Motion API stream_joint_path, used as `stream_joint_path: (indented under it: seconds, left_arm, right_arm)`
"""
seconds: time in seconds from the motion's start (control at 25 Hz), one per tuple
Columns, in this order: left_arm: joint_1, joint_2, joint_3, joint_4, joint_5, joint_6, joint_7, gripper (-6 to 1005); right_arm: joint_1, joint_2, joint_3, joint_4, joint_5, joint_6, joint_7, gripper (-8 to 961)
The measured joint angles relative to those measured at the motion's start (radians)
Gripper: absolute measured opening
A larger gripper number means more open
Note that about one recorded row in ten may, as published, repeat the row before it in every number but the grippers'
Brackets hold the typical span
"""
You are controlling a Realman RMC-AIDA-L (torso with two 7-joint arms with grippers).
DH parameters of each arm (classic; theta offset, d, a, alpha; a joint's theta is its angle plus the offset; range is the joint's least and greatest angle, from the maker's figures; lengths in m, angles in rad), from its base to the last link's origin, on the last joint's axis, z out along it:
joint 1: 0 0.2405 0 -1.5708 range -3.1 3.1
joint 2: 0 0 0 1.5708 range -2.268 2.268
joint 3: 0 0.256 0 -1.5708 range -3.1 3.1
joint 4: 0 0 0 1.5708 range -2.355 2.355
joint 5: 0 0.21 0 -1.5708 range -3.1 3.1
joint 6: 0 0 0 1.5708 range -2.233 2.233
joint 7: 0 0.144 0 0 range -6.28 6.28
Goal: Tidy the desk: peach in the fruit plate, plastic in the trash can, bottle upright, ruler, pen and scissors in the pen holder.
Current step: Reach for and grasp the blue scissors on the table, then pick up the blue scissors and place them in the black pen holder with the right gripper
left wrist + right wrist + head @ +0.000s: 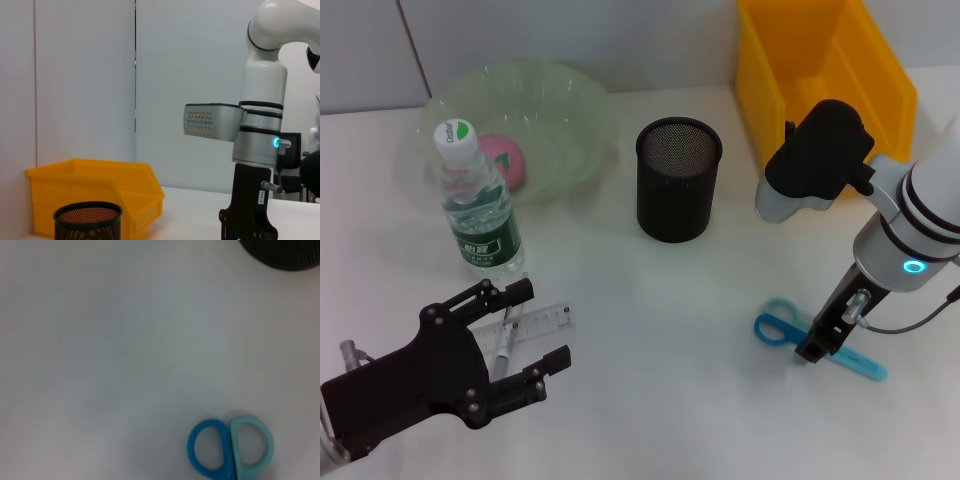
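Taking the black mesh holder (678,180) as the landmark: the peach (504,160) already lies in the clear plate (582,110) to the holder's left, and the bottle (477,200) stands upright just in front of that plate. Those two jobs look done. The yellow bin (820,70) sits to the holder's right and a little behind it; no plastic scrap shows on the counter (670,330), so that part seems settled too, though the bin's inside is only partly seen.

What is left is the stationery. The holder looks empty. The ruler (542,322) and the pen (507,340) lie together in front of the holder and to its left, partly under the left pincer (538,328), which hovers there with its fingers apart and nothing between them. The scissors (800,338) lie in front of the holder and to its right, blue handles toward the holder. The right pincer (817,345) is down at the scissors, about where handles meet blades; whether its fingers are apart or clamped on them cannot be told.

So roughly half is finished, with three items left to put in the holder.
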Motion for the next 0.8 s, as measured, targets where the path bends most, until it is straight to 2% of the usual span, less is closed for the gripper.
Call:
stream_joint_path:
  seconds: [0.44, 0.52, 0.76, 0.8]
  left_arm:
    - [0.000, 0.000, 0.000, 0.000, 0.000, 0.003, 0.000, 746]
    - [0.000, 0.000, 0.000, 0.000, 0.000, 0.003, 0.000, 746]
    - [0.000, 0.000, 0.000, -0.002, 0.000, 0.003, 0.000, 745]
    - [0.000, 0.000, 0.000, -0.002, 0.000, 0.003, 0.000, 745]
  right_arm:
    - [0.006, 0.002, 0.001, 0.016, -0.010, 0.007, 0.000, 434]
    - [0.017, 0.001, 0.001, 0.044, -0.009, 0.005, 0.000, 412]
    - [0.026, 0.000, 0.003, 0.063, -0.008, 0.008, 0.000, 223]
    - [0.026, 0.000, 0.004, 0.062, -0.007, 0.007, -0.001, 223]
